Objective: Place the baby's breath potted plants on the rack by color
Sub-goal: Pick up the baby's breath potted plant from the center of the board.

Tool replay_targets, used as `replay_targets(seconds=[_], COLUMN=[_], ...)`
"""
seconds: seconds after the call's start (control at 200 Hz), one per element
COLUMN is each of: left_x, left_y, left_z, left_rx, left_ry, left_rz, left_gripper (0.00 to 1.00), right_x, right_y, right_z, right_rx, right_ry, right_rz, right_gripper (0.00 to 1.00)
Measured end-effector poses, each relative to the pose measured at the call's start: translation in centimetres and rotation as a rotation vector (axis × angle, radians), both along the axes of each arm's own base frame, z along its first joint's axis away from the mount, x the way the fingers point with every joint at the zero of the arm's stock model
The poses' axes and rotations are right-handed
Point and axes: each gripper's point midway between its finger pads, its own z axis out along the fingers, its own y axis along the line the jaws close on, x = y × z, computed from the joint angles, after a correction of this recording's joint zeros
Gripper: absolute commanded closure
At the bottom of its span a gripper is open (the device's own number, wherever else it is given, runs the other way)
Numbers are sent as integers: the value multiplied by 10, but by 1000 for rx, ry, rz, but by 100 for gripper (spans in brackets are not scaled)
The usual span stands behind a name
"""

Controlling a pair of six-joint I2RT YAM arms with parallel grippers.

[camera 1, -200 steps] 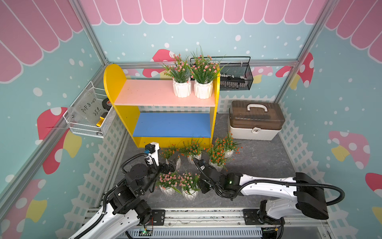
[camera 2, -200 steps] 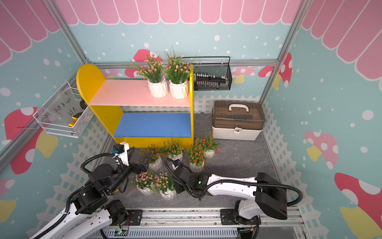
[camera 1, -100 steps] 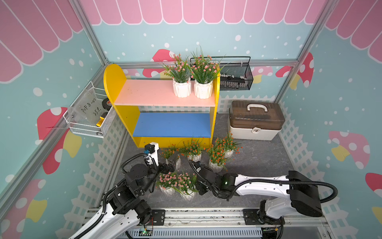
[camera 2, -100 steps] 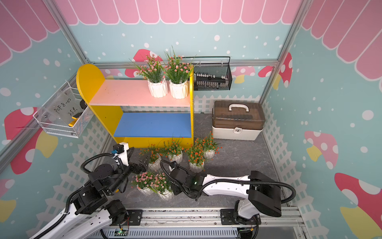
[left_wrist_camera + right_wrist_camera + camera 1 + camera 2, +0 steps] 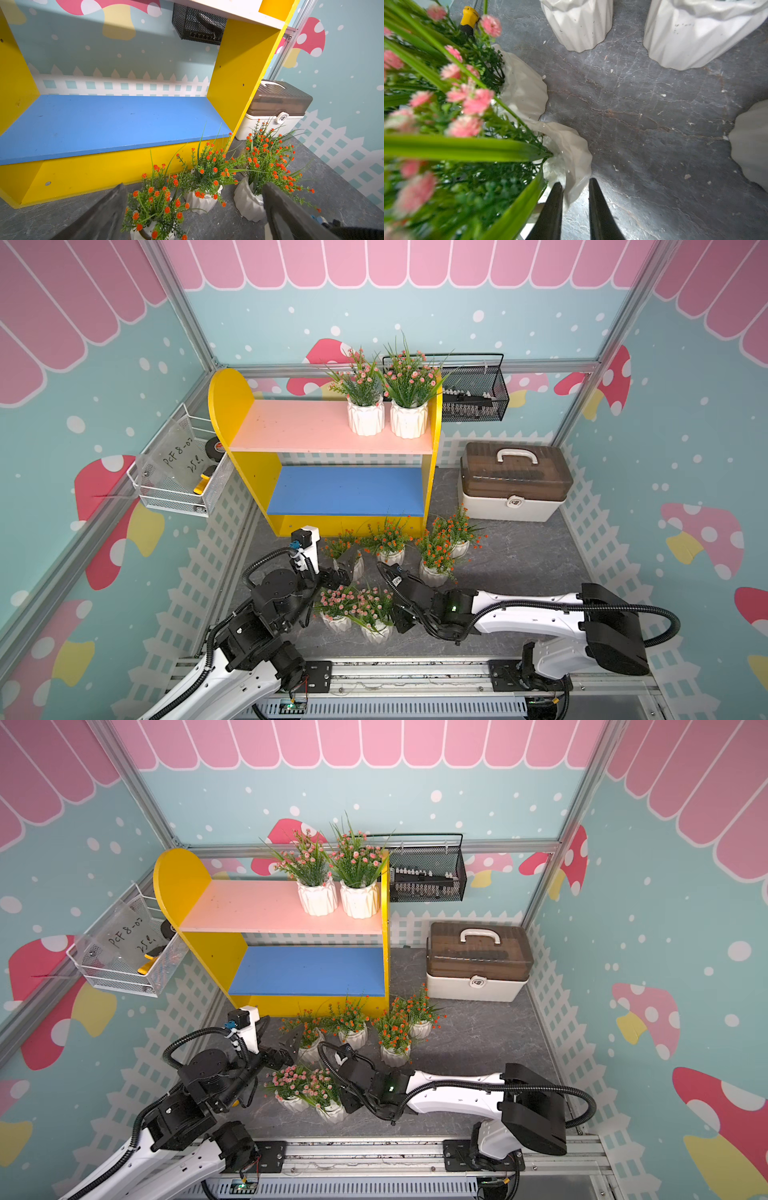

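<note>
The rack [image 5: 299, 427] holds two pink baby's breath potted plants [image 5: 365, 418] [image 5: 409, 418] at the right end of its pink board; its blue board [image 5: 104, 124] is bare. Several orange ones [image 5: 388, 537] stand on the floor in front of it. Two more pink ones [image 5: 336, 601] [image 5: 374, 608] stand nearer. My right gripper [image 5: 575, 184] is narrowly open, one finger inside and one outside the rim of the nearest pink plant's pot [image 5: 571, 149]. My left gripper [image 5: 193, 185] is wide open just in front of the leftmost orange plant [image 5: 158, 203].
A white case with a brown lid [image 5: 513, 485] sits right of the rack. A black mesh basket [image 5: 473, 393] hangs on the back wall, a white wire basket [image 5: 178, 477] on the left wall. Picket-fence walls close in the grey floor [image 5: 519, 556].
My right gripper has moved slightly left at the near pink plant, and its fingers now straddle the pot's rim. The left arm has stayed put.
</note>
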Motion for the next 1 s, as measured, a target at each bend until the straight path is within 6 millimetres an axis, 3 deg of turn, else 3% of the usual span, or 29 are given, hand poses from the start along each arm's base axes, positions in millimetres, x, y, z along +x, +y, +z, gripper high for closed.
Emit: replay_targets(seconds=[0.67, 1.001], left_x=[0, 0], left_y=[0, 0], left_z=[-1, 0], left_rx=[2, 1], left_ry=[2, 1], left_rz=[1, 0], left_gripper=[1, 1], right_x=[5, 10], right_y=[15, 14], right_z=[-24, -24], right_rx=[-88, -122], right_ry=[41, 18], right_rz=[-37, -59], right_gripper=[82, 94])
